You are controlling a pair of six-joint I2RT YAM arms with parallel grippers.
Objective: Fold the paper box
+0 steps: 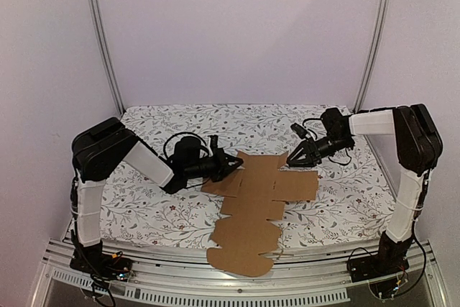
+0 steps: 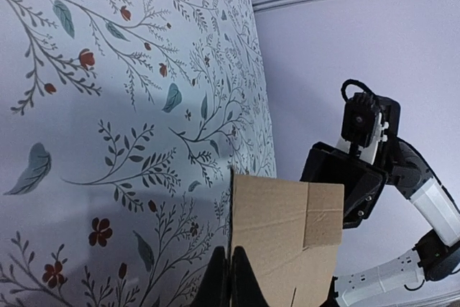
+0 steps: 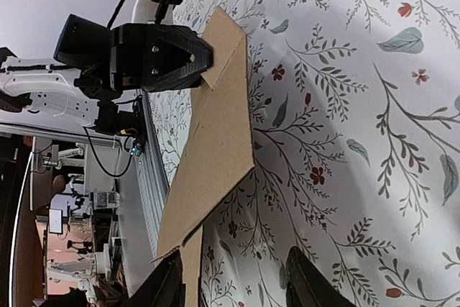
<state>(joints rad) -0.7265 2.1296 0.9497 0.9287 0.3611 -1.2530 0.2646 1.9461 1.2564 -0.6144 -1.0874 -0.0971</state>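
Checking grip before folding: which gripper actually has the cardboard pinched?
The left gripper: its jaws are shut on the paper box's left flap. The right gripper stands open near the right flap, clamping nothing.

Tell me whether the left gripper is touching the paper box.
Touching. The left wrist view shows the left gripper shut on an edge of the paper box.

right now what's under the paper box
The paper box rests on the floral table cover, seen beside it. Its near flap overhangs the metal rails at the front edge. Whatever lies directly beneath the sheet is covered.
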